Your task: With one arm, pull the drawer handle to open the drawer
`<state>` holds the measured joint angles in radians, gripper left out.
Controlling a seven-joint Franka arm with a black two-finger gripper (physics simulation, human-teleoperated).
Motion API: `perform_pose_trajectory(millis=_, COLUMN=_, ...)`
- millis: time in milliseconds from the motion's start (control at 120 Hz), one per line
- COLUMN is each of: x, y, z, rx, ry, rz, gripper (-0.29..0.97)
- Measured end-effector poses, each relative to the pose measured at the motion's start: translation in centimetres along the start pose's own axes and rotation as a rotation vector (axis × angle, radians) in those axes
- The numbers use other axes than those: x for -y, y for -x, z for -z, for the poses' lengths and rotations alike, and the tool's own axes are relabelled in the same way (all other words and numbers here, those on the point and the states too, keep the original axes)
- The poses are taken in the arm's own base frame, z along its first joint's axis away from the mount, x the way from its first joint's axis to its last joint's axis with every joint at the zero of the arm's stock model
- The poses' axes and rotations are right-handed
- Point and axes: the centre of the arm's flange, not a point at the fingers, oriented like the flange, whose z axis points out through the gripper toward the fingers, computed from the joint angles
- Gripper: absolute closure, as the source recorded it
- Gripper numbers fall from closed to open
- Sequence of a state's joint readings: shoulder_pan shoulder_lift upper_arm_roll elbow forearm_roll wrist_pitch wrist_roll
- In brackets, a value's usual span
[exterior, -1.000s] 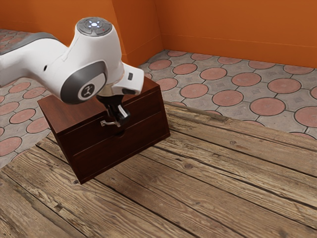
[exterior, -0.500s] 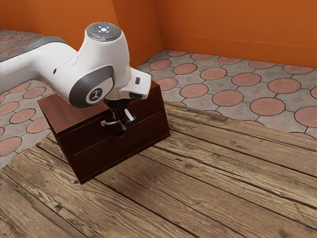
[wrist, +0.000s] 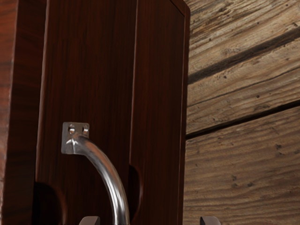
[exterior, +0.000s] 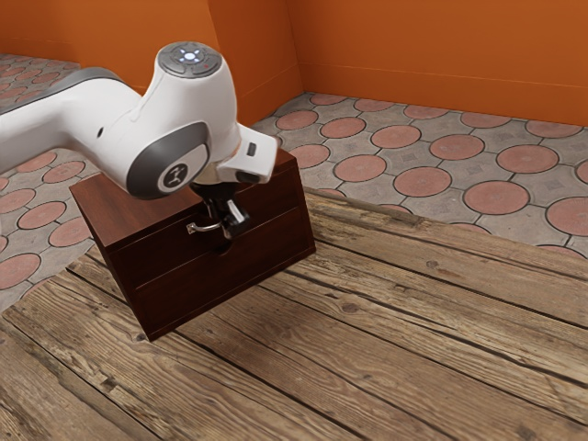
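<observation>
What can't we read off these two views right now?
- Handle: its second mount is cut off by the wrist view's lower edge. In the exterior view the pincer covers it.
- Cabinet top and rear: hidden behind the arm in the exterior view.
- Drawer front: its upper seam sits under the hand, so whether it has slid out is unclear.

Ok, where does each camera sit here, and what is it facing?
Exterior view: beside the arm and above it, looking down at the cabinet on the planks; the white arm and the hand at the handle show.
Wrist view: on the hand, facing the drawer close up; two fingertips peek in, spread apart.
Shared: the handle, the drawer, the planks.
</observation>
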<state>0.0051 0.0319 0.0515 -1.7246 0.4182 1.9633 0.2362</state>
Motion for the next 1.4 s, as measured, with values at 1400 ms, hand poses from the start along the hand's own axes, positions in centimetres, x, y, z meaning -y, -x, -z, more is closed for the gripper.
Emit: perform_pose_trajectory(millis=1400, x=0.8, y=0.0, z=-2.4, rx=0.024, ry=0.007, rz=-0.043, gripper=0.52)
